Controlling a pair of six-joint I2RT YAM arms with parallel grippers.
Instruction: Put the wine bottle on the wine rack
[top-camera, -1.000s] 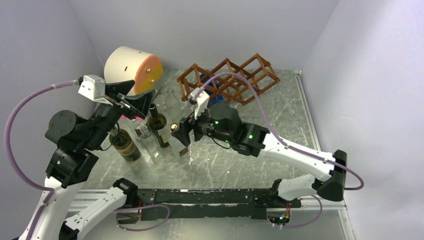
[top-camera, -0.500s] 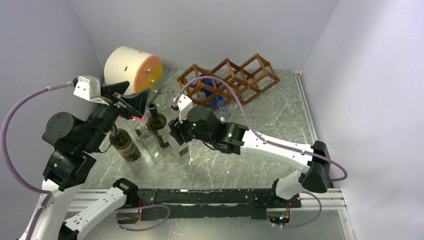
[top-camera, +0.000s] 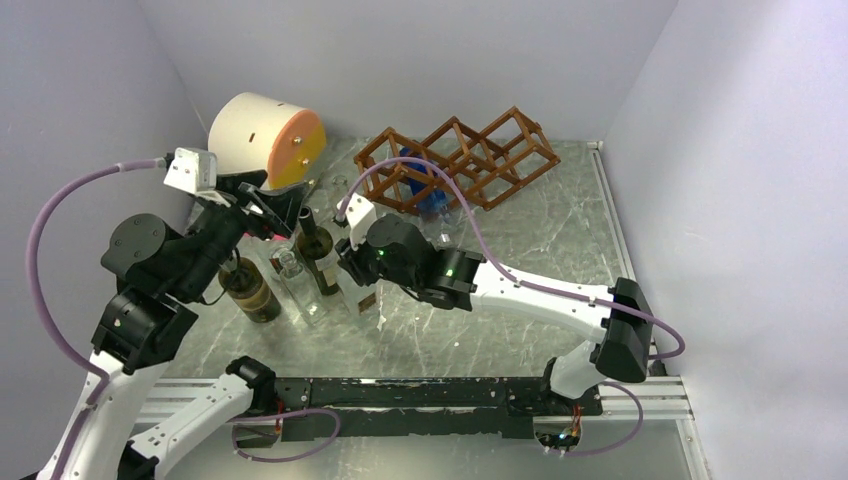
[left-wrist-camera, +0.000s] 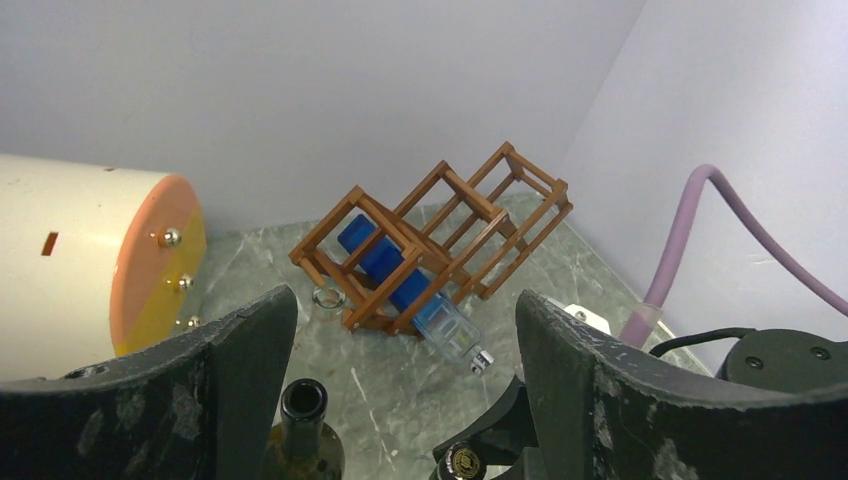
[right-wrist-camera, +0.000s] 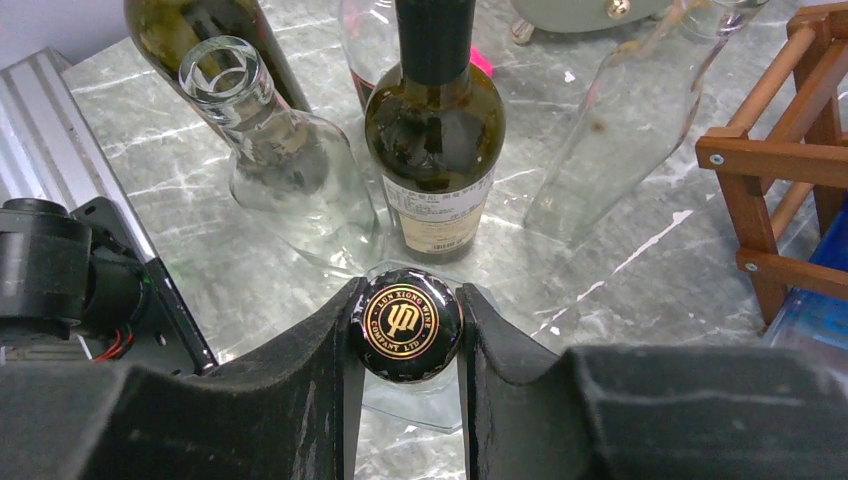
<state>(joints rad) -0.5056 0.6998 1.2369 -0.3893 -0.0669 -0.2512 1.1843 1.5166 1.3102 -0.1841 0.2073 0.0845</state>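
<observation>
Right gripper (right-wrist-camera: 406, 312) is down in the cluster of bottles, its two fingers pressed against either side of the black, gold-lettered cap on the clear glass wine bottle (right-wrist-camera: 405, 326). It's a pinch right at the top, likely because the neighbours crowd the body too closely for a side grab. That bottle stands upright on the grey marbled table (top-camera: 560, 235), just beside the dark green labelled bottle (right-wrist-camera: 435, 140), with an uncapped clear bottle (right-wrist-camera: 285, 165) near on the other flank. Across the way, the left gripper (left-wrist-camera: 400, 385) hangs above the group with fingers spread wide, holding nothing, seemingly parked out of the way. The reddish-brown wooden lattice wine rack (top-camera: 455, 160) sits behind and to the right of the gripped bottle, apart from it, with a blue bottle (left-wrist-camera: 383, 258) lying in its left cell. My read: lift, tilt, then carry to a free cell.
</observation>
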